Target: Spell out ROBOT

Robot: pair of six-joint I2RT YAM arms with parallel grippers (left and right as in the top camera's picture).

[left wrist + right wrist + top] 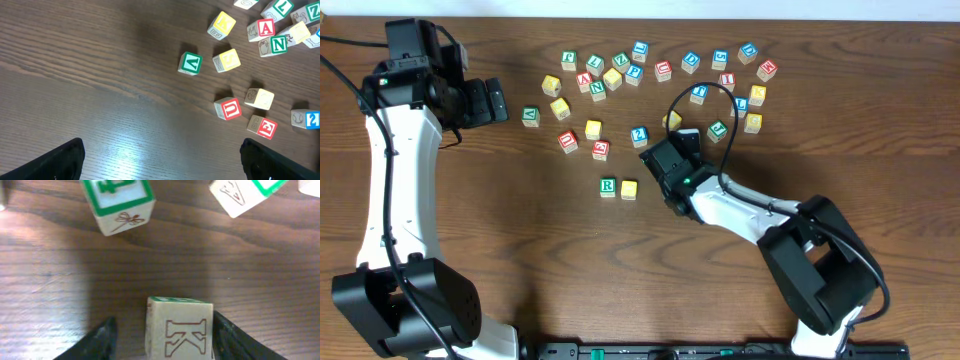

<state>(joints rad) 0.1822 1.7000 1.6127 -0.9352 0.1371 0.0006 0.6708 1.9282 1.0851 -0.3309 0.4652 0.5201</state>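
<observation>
A green R block (608, 187) and a yellow block (629, 189) stand side by side at the table's middle. My right gripper (662, 165) is low on the table just right of them. In the right wrist view its fingers (162, 335) are open around a cream block with an outlined K (180, 330). The right finger touches the block and the left finger stands apart from it. My left gripper (496, 100) is open and empty at the far left; the left wrist view shows its fingers (162, 160) over bare wood.
Several loose letter blocks (660, 70) lie scattered across the back of the table. The left wrist view shows a green block (190, 63), a red U block (229, 108) and a red A block (265, 28). Two green-edged blocks (117, 202) lie beyond the K block.
</observation>
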